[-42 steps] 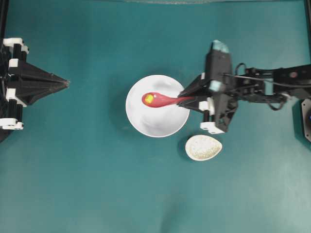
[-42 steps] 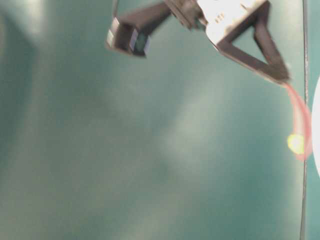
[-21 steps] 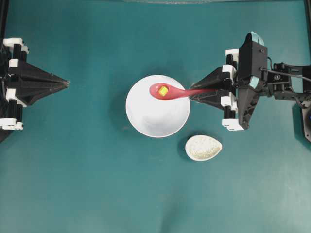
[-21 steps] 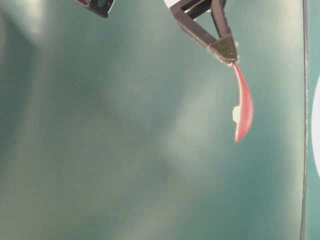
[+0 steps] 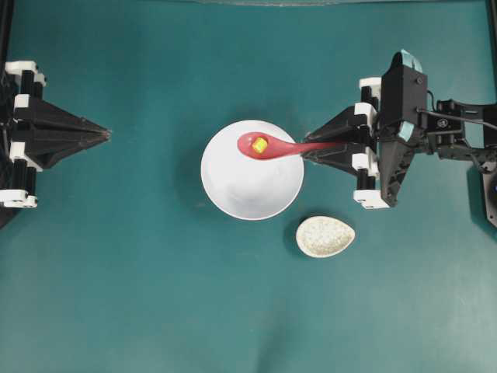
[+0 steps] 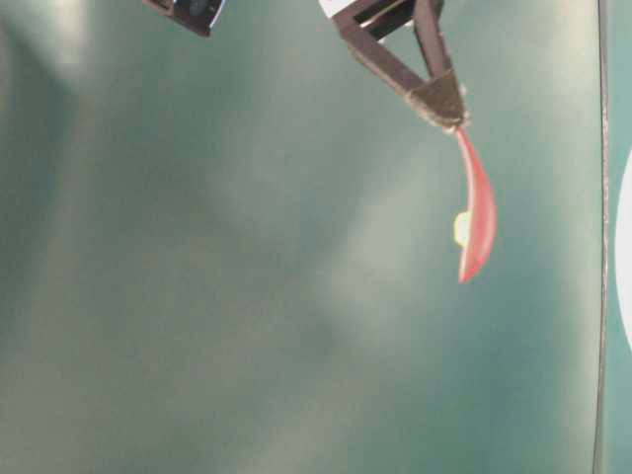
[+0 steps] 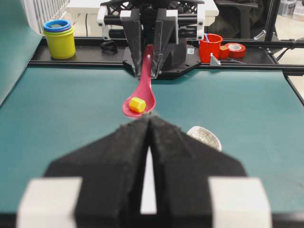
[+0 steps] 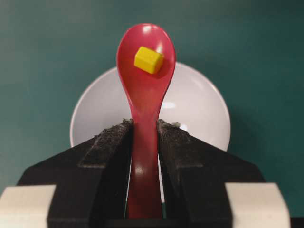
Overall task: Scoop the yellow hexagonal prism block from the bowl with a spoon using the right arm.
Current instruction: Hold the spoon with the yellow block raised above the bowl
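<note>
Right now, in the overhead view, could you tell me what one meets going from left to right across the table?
left gripper → bowl → spoon carrying the yellow block over the bowl → speckled spoon rest → right gripper body, clamped on the spoon's handle.

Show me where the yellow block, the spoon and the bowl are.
yellow block [image 8: 148, 60], right wrist view, on its top face.
spoon [image 5: 291, 146], overhead view, on the handle near the scoop.
bowl [image 5: 248, 190], overhead view, on its bare white inside.
</note>
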